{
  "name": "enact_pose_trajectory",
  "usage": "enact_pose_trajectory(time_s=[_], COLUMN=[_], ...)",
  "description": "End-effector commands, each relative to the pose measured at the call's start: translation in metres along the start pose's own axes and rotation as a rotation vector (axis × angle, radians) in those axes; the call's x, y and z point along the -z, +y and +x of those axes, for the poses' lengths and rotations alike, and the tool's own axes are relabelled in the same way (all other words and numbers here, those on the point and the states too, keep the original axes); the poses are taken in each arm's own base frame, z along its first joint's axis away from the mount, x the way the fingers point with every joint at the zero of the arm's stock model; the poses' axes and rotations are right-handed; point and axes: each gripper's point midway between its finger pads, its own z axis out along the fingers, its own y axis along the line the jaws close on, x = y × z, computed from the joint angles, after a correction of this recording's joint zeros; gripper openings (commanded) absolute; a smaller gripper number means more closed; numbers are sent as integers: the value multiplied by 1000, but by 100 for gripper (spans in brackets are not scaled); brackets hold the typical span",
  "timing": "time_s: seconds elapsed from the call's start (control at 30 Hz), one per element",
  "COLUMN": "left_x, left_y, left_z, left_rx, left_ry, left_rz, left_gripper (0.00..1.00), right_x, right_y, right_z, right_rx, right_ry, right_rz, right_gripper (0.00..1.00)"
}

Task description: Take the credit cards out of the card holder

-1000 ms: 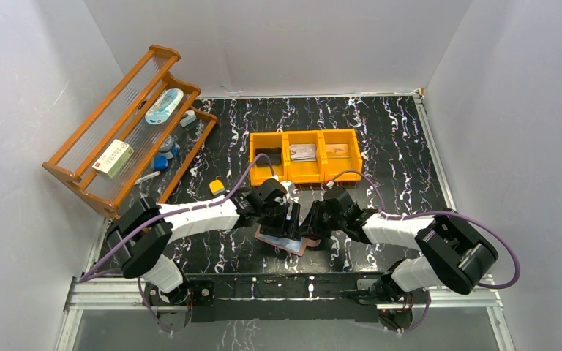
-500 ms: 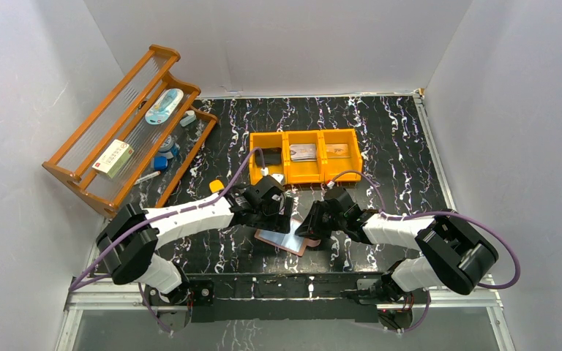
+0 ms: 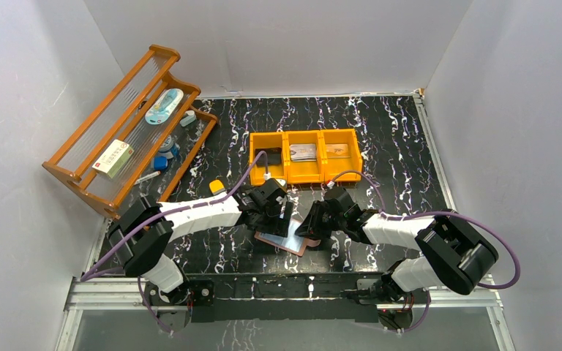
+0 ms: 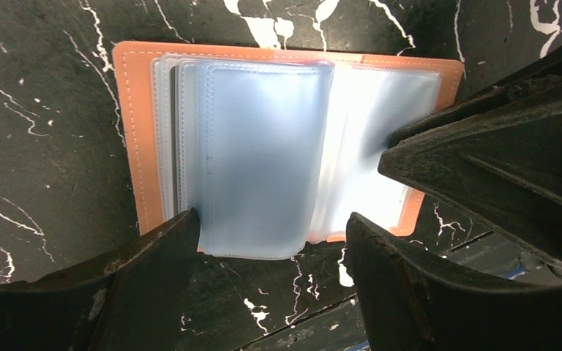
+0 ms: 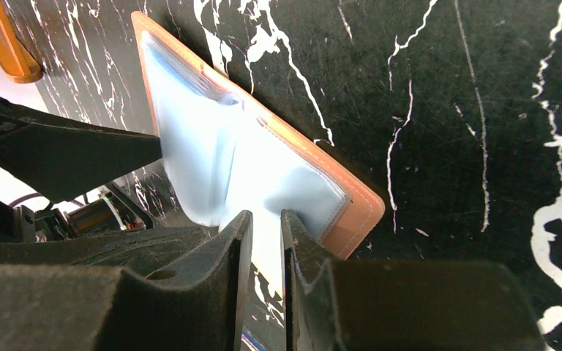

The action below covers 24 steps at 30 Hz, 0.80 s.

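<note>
The card holder (image 3: 291,241) lies open on the black marbled table, salmon-pink outside with pale blue clear sleeves (image 4: 260,153). No card shows in the sleeves. My left gripper (image 4: 271,234) is open and empty, with its fingers on either side of the sleeves' near edge; it also shows in the top view (image 3: 281,213). My right gripper (image 5: 263,219) is nearly shut, pressing down on the holder's (image 5: 351,208) right-hand page; it also shows in the top view (image 3: 309,228). Credit cards lie in the orange tray: grey ones (image 3: 304,152) and a tan one (image 3: 339,151).
The orange three-compartment tray (image 3: 304,178) stands just behind the grippers. A small yellow-and-white block (image 3: 217,186) sits just behind the left arm. A wooden rack (image 3: 88,157) with small items stands at the far left. White walls close in on both sides.
My left gripper drew back a little toward the tray and has come forward again over the holder. My right gripper and the holder have stayed put.
</note>
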Motion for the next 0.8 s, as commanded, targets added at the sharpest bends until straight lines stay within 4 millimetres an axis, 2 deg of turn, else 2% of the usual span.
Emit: enact_pose_trajectory(time_s=[0.0,0.17,0.53,0.77], left_x=[-1,10,22,10], left_y=[-15,-38,-68,-62], left_z=[7,-1,-8,3], left_rx=[-1,-8,-17,15], left_ry=[41,16,3,42], left_rz=[82,201,362,343], left_gripper=[69,66,64,63], right_x=[-1,-2,-1,15], right_y=[-31,-32,-27,-3], right_z=[14,15,13,-2], right_rx=[-14,-15,-16,-6], right_ry=[33,37,32,-45], right_rz=[94,93,77,19], right_gripper=[30,30,30,36])
